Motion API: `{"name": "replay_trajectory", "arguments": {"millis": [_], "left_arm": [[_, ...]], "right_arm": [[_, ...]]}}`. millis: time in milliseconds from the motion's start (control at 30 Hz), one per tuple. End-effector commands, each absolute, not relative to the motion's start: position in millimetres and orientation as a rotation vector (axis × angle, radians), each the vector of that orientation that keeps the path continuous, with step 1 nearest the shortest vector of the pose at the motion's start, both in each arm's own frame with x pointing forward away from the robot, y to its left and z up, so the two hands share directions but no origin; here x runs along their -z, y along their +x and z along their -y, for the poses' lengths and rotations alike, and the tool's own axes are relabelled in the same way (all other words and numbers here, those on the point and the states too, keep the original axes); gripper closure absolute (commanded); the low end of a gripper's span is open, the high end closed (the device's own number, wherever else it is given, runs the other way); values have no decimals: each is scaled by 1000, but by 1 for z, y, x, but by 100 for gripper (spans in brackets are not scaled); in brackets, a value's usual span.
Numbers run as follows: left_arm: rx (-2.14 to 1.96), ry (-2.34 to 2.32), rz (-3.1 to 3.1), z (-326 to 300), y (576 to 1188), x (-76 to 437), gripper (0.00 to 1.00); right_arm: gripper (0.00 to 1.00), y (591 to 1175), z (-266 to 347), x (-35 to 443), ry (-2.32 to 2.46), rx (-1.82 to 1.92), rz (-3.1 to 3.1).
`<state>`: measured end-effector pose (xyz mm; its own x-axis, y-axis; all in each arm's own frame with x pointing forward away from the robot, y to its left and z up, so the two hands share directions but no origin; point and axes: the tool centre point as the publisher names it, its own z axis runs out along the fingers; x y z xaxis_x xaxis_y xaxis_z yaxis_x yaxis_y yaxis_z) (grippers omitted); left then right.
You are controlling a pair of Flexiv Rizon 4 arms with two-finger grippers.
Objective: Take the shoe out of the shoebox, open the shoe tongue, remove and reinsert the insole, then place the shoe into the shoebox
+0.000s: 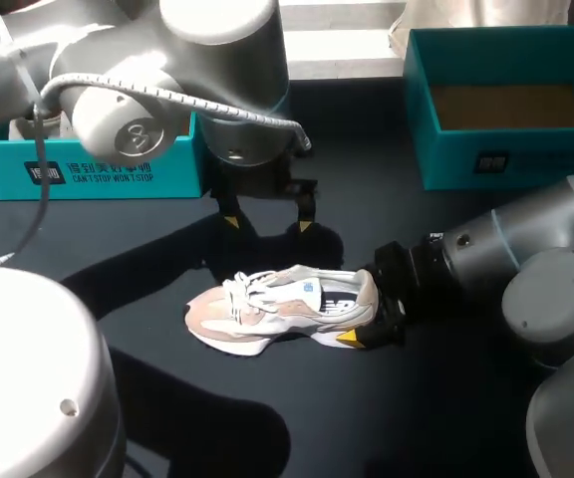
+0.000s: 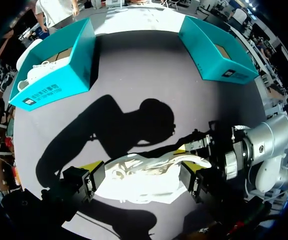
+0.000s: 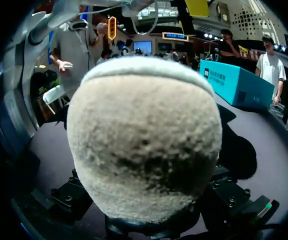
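Observation:
A beige and white sneaker [image 1: 277, 309] rests on the dark table, toe toward my left arm and laces up. My right gripper [image 1: 367, 307] comes in from the right and is shut on its heel, one yellow tip on each side. In the right wrist view the fuzzy heel [image 3: 144, 135] fills the space between the fingers and hides their tips. My left gripper [image 1: 267, 224] hangs open above and just behind the sneaker, touching nothing. In the left wrist view the sneaker [image 2: 144, 175] lies below, between that gripper's [image 2: 141, 172] spread fingers.
A teal shoebox [image 1: 98, 169] stands at the back left with something white inside [image 2: 39, 75]. A second open teal box [image 1: 506, 149] with a brown floor stands at the back right. Dark table lies in front of the sneaker.

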<state>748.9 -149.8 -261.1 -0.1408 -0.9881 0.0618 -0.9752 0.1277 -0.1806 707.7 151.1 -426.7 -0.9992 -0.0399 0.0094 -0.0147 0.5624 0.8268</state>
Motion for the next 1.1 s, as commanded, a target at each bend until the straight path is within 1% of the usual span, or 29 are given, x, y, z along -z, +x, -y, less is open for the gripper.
{"name": "replay_trajectory", "arguments": {"millis": [33, 167, 267, 467, 633, 933, 1100], "left_arm": [[267, -2010, -2301, 151, 749, 261, 0], [267, -2010, -2301, 151, 749, 261, 0], [253, -2040, -2324, 158, 730, 255, 0], [144, -2009, -2342, 181, 698, 276, 0], [137, -2023, -2307, 197, 689, 292, 0], [62, -2030, -2298, 218, 695, 329, 0], [34, -2037, -2306, 217, 698, 341, 0]], "right_arm": [[100, 706, -151, 431, 47, 1446, 2757], [100, 706, -151, 431, 47, 1446, 2757], [100, 706, -151, 431, 47, 1446, 2757], [100, 706, -151, 431, 47, 1446, 2757], [100, 706, -151, 431, 47, 1446, 2757], [100, 706, -151, 431, 47, 1446, 2757], [100, 706, -151, 431, 47, 1446, 2757]]}}
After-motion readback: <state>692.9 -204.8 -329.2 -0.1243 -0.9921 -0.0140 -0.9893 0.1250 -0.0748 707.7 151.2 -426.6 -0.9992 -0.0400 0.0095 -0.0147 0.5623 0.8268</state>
